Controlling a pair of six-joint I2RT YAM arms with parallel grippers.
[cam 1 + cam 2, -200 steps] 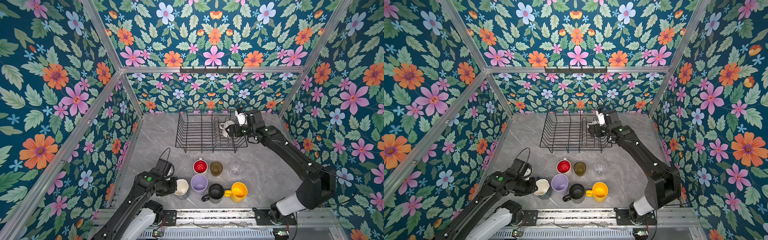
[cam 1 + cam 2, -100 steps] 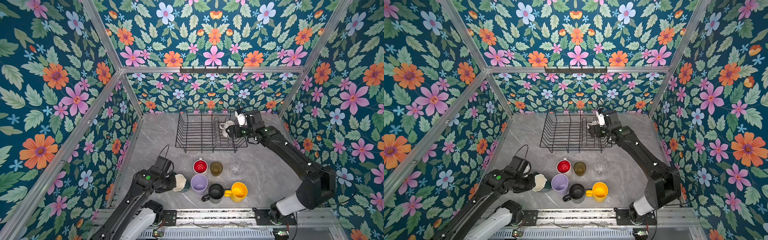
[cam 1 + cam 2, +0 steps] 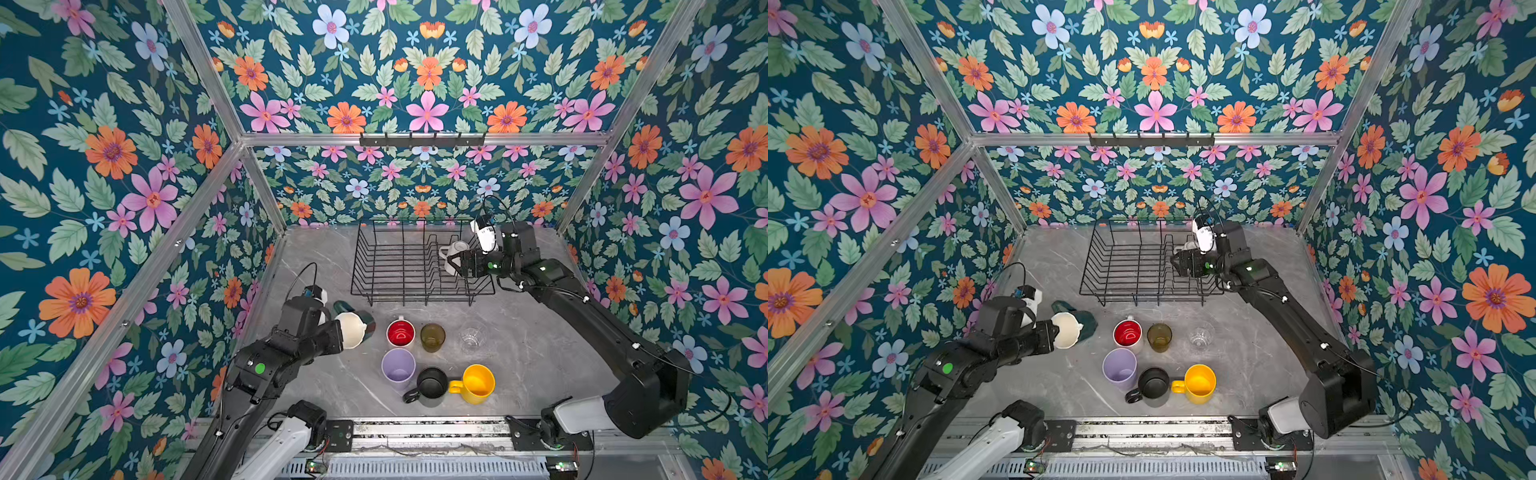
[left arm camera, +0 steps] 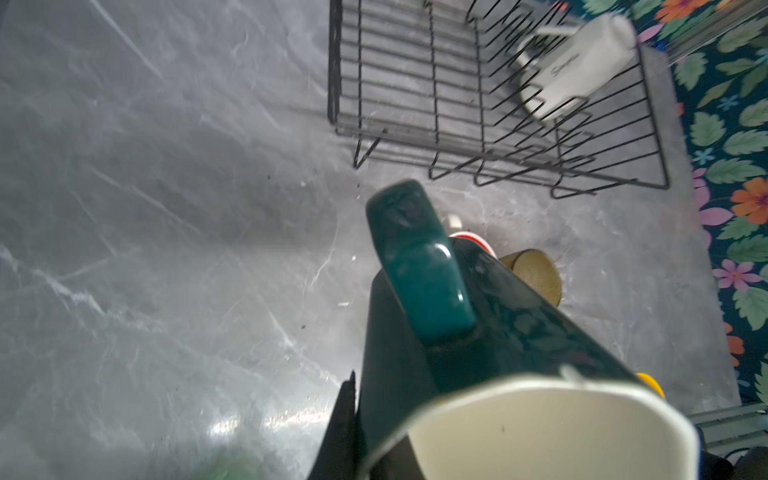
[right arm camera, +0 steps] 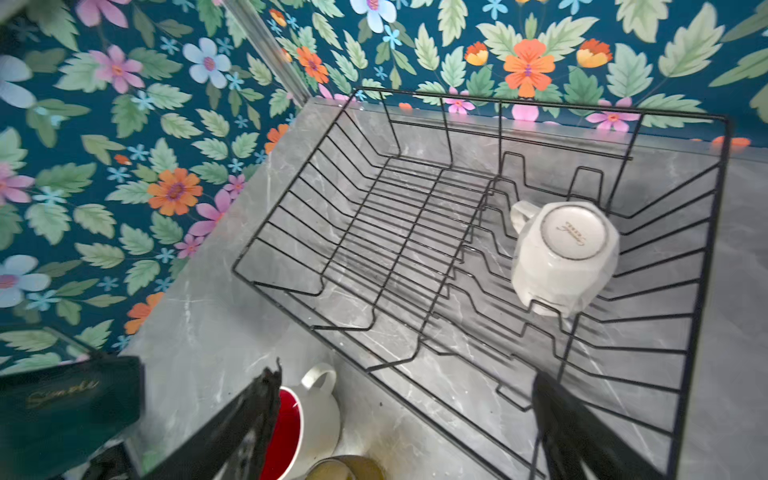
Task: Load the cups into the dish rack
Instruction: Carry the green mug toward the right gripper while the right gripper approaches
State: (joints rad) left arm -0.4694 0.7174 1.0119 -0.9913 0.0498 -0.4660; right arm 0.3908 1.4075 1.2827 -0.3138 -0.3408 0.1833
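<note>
My left gripper [image 3: 344,332] is shut on the rim of the dark-green mug [image 3: 365,321], which hangs tilted above the table with its cream inside facing the wrist; in the left wrist view the mug [image 4: 478,332] fills the foreground. The dish rack [image 3: 363,266] stands at the back. A cream mug [image 3: 455,250] sits upside down among its right-hand prongs [image 5: 561,257]. Just in front of and above that mug my right gripper [image 3: 455,266] hovers open and empty, fingers [image 5: 257,415] wide apart.
In front of the rack stand a white mug with red inside [image 3: 400,332], an amber glass [image 3: 432,336] and a clear glass [image 3: 471,336]. Nearer me are a lilac tumbler [image 3: 398,365], a black mug [image 3: 432,384] and a yellow mug [image 3: 478,382]. A black hook rail [image 3: 422,140] hangs on the back wall.
The left gripper closed on the dark-green mug, lifted it off the table, tipped it over and carried it toward the rack. The right arm has shifted a little.
</note>
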